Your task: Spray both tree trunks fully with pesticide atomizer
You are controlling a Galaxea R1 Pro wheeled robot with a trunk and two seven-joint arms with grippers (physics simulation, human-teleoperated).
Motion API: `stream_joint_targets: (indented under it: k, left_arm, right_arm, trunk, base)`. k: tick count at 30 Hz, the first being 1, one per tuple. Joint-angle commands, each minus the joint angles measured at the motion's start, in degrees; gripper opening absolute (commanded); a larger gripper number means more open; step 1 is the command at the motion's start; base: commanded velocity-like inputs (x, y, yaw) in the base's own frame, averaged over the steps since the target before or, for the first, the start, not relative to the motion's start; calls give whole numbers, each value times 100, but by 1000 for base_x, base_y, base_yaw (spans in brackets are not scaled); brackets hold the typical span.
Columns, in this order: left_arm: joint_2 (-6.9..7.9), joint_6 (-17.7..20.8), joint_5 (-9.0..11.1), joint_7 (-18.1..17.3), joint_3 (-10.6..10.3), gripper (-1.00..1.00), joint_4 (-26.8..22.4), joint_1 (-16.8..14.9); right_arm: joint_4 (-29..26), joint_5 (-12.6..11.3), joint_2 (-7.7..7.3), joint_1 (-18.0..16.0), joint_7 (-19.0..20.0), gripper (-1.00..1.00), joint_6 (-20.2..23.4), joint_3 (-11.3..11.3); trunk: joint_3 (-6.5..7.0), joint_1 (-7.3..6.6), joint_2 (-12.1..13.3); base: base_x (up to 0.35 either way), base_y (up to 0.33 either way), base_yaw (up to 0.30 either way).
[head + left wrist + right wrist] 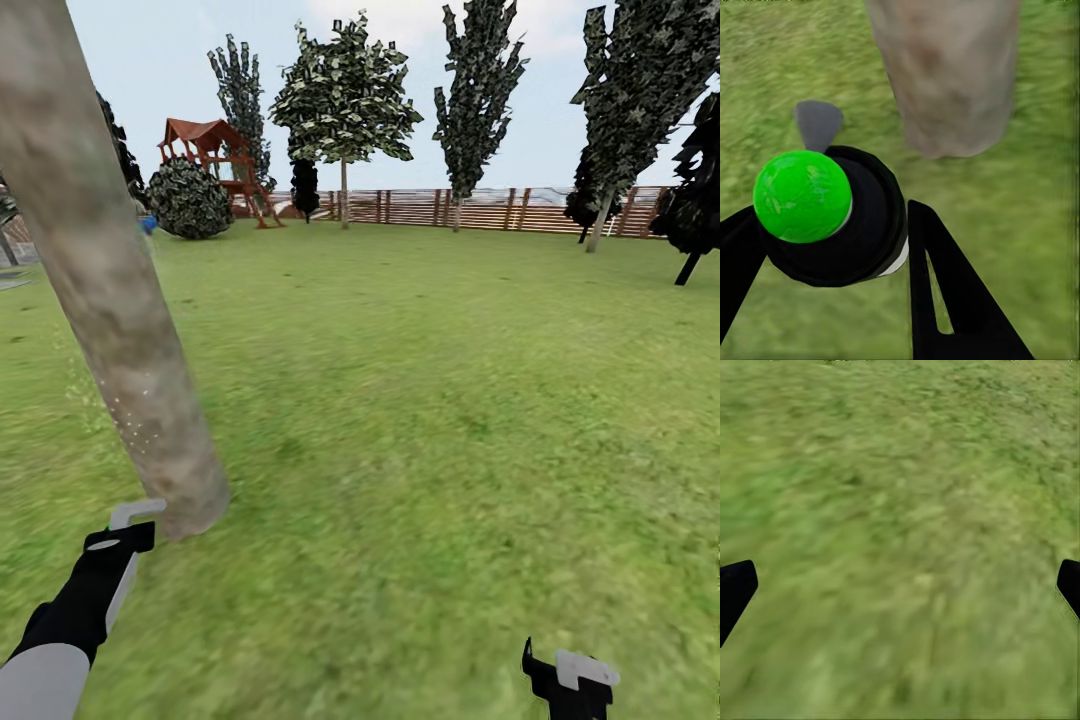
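1. Right now the left gripper (832, 247) has its jaws closed round the atomizer (832, 217), a black bottle w/ a green ball top; grey nozzle points out toward the tree trunk (949, 75).
2. Head view: left gripper (125, 535) sits low, just beside the trunk (110, 300) base, prob. so the spray lands at close range.
3. Tiny white specks of pesticide (135, 425) show on the lower bark and in the air just beside it; the upper trunk looks bare, so coverage seems partial.
4. Right gripper (570, 680) hangs well apart over the lawn (450, 400), kept out of the spray line; its jaws are spread wide w/ nothing between, only grass (900, 540) below.
5. Fence (480, 208), playset (215, 165) and other trees stand far back; can't tell which is the 2nd target.
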Motion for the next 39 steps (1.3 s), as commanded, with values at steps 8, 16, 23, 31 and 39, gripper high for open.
stream_joint_targets:
  k: [8,16,23,31,39]
  left_arm:
    - [0,0,-3,7,1,-100,0,0]
    - [-102,0,-22,7,3,-100,-1,0]
    - [-148,0,-21,8,1,-100,0,0]
    - [-149,0,-17,9,5,-100,-1,0]
    - [-141,0,-21,9,26,-100,-9,0]
  right_arm:
    - [0,0,0,3,0,100,-1,-1]
    - [0,0,5,1,0,100,-5,-3]
    - [4,0,4,3,0,100,-3,4]
    - [0,0,9,2,0,100,-7,5]
    - [0,0,9,2,0,100,-8,2]
  trunk:
    - [0,0,0]
    - [0,0,0]
    - [0,0,0]
    - [0,0,0]
    - [0,0,0]
  base:
    - [103,-262,148]
    - [146,-228,229]
    - [244,-179,17]
    - [200,-211,104]
    - [289,-87,275]
